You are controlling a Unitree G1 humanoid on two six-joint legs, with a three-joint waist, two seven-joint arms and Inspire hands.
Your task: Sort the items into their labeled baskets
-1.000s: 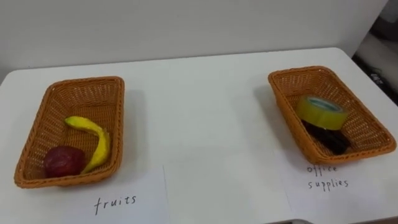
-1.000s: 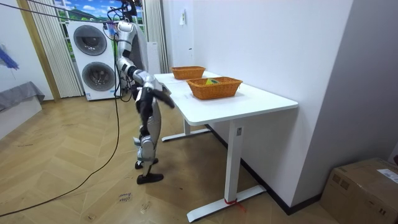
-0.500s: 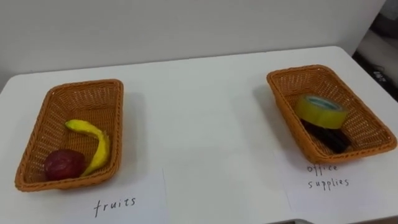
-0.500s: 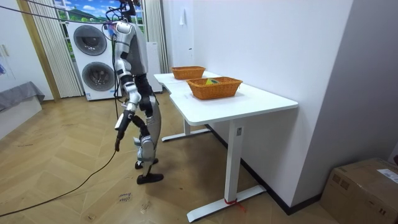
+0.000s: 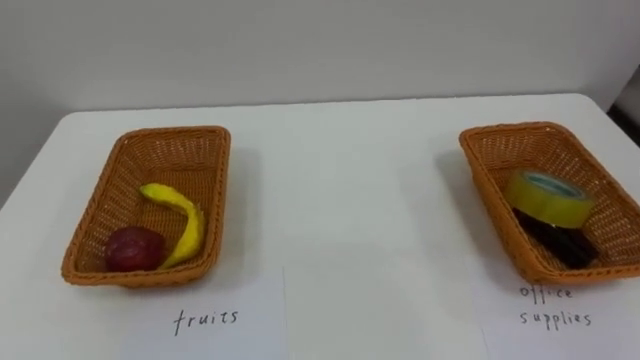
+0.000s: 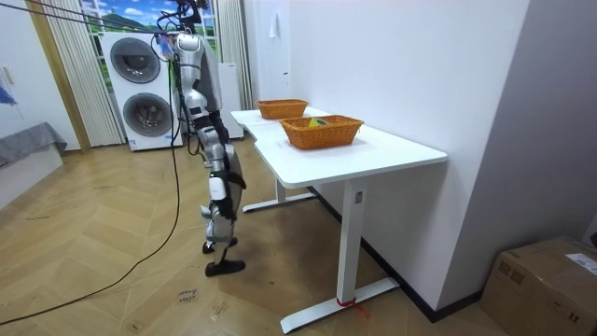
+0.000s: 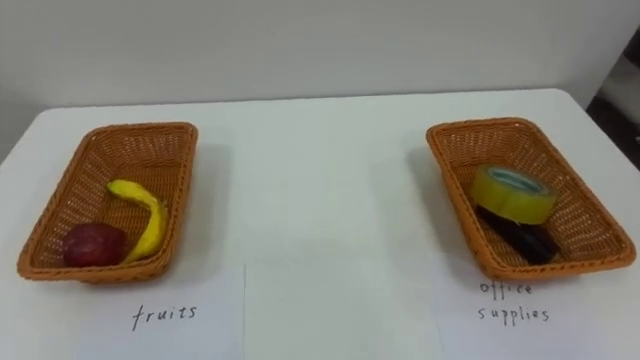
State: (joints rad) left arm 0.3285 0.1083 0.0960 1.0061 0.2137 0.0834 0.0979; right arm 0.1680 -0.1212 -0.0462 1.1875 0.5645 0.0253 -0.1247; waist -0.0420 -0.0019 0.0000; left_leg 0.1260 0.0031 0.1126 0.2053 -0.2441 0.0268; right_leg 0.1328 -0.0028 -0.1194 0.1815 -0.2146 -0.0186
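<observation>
The left wicker basket (image 5: 175, 132) stands above a paper marked "fruits" (image 5: 207, 321); a yellow banana (image 5: 183, 216) and a dark red fruit (image 5: 135, 248) lie in it. The right wicker basket (image 5: 530, 129), above a paper marked "office supplies" (image 5: 553, 306), holds a yellow roll of tape (image 5: 548, 195) on top of a dark object (image 5: 568, 243). In the room view I stand upright at the table's long side, facing it. My right hand (image 6: 229, 177) hangs by my hip, away from both baskets.
The white table (image 5: 340, 190) has a bare stretch between the baskets. A white wall runs along its far edge. In the room view a washer and dryer stack (image 6: 140, 89) stands behind me and a cardboard box (image 6: 550, 285) sits on the floor at the room view's right.
The eye views have shifted, so both baskets sit further right in the picture; their contents are the same. In the room view my right arm swung from in front of me back to my side.
</observation>
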